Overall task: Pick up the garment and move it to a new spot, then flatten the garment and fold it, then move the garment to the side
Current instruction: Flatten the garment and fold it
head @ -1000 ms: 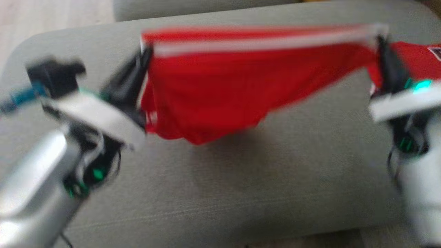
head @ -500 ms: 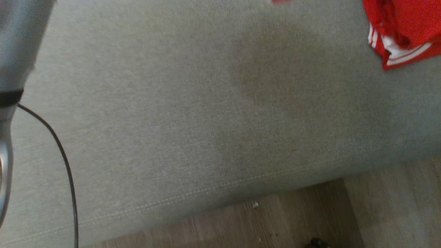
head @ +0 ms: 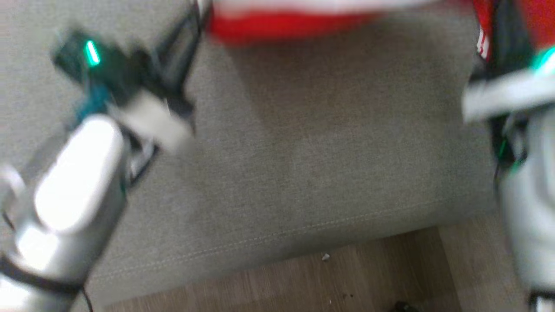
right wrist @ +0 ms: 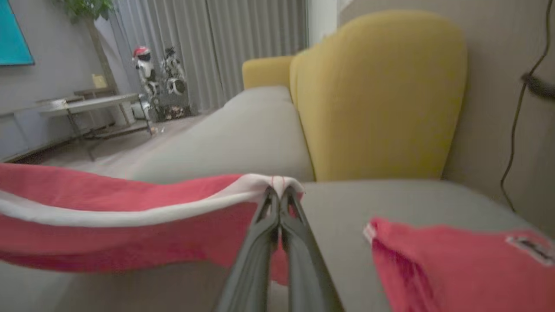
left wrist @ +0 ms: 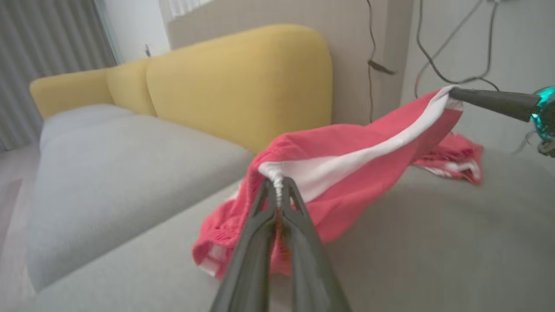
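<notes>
Left tool (left wrist: 277,193) is recorded as clamped together on the bunched white band of the red garment (left wrist: 355,190). Right tool (right wrist: 279,195) is likewise pinched closed on the far end of that band. The garment is held stretched between the two tools above the grey cushion (head: 303,164), with the red body sagging below the band. Contact of the lowest hem with the cushion cannot be told. A second red cloth (right wrist: 455,260) is seen lying on the cushion beside the right tool. The head view is noted as blurred.
</notes>
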### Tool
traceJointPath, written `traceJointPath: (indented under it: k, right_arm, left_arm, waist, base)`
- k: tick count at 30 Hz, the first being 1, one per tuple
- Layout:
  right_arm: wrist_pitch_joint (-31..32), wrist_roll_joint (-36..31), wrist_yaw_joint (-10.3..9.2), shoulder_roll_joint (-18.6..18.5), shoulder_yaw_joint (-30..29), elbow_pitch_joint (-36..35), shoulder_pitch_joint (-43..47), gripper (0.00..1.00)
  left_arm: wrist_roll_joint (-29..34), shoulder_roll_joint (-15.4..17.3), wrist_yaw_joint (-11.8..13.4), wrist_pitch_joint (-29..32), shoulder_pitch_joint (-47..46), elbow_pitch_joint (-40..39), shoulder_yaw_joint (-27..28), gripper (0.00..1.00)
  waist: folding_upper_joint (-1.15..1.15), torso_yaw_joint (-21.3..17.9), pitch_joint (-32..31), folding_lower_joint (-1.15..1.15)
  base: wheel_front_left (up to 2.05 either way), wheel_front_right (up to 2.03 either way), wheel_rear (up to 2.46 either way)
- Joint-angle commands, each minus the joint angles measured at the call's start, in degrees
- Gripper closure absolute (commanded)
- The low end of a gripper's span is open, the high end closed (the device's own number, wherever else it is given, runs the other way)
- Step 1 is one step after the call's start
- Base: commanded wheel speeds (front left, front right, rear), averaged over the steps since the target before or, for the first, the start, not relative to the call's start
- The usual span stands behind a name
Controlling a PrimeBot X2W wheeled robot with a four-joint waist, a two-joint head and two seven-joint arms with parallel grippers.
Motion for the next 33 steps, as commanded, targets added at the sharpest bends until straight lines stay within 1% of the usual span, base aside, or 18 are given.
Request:
traceJointPath:
  k: [1,4,10,14,17,19,22,26,28,32,33]
  right_arm:
    - [0.9,0.5,0.19,0.1,1.0,-3.5,3.8,1.0]
    - [3.2,1.4,0.19,1.2,-0.3,-7.8,15.3,1.0]
    - [8.1,1.3,0.19,3.2,-4.9,-17.9,32.6,1.0]
    - [12.6,0.2,0.19,3.9,-8.4,-26.6,40.8,1.0]
    - [16.6,-0.8,0.19,4.2,-11.1,-34.0,45.0,1.0]
    - [18.7,-1.5,0.19,4.1,-12.4,-37.7,45.4,1.0]
    - [21.0,-3.4,0.19,2.4,-12.5,-39.7,42.5,1.0]
    - [25.1,-4.3,0.19,-0.1,-12.9,-37.7,36.6,1.0]
    - [27.9,-5.9,0.19,-2.0,-13.5,-36.0,32.9,1.0]
    - [33.3,-6.9,0.19,-4.0,-15.0,-32.3,25.3,1.0]
    - [33.3,-6.9,0.19,-4.0,-15.0,-32.3,25.3,1.0]
  left_arm:
    - [1.5,2.5,0.0,-0.3,1.2,-3.5,1.9,1.0]
    - [4.9,3.2,0.5,-0.3,11.2,-6.7,1.5,1.0]
    - [9.3,4.0,3.5,-0.3,27.2,-11.7,1.8,1.0]
    - [10.8,4.5,5.0,-0.3,34.0,-14.9,2.0,1.0]
    - [10.9,4.9,5.3,-0.3,36.7,-17.3,2.5,1.0]
    - [10.0,4.5,5.1,-0.3,37.2,-18.4,3.0,1.0]
    - [8.3,4.0,2.7,-0.3,35.8,-18.0,2.5,1.0]
    - [3.4,1.1,0.5,0.9,31.7,-17.3,1.8,1.0]
    - [1.2,0.0,-0.3,2.0,28.6,-16.8,1.1,1.0]
    - [-4.4,-2.3,-1.1,3.8,21.6,-14.8,-0.9,1.0]
    - [-4.4,-2.3,-1.1,3.8,21.6,-14.8,-0.9,1.0]
  waist:
    - [0.0,0.7,-1.2,-0.01]
    - [0.0,1.7,-2.8,-0.01]
    - [0.0,3.3,-6.2,-0.01]
    - [0.0,4.8,-8.0,-0.01]
    - [0.0,6.1,-8.4,-0.01]
    - [0.0,6.6,-8.4,-0.01]
    - [0.0,7.6,-8.3,-0.01]
    - [0.0,9.3,-7.9,-0.01]
    - [0.0,10.3,-7.3,-0.01]
    - [0.0,12.1,-5.4,-0.01]
    - [0.0,12.1,-5.4,-0.01]
  base:
    - [0.0,0.0,0.0]
    - [0.0,0.0,0.0]
    - [0.0,0.0,0.0]
    - [0.0,0.0,0.0]
    - [0.0,0.0,0.0]
    - [0.0,0.0,0.0]
    - [0.0,0.0,0.0]
    - [0.0,0.0,0.0]
    - [0.0,0.0,0.0]
    - [0.0,0.0,0.0]
    - [0.0,0.0,0.0]
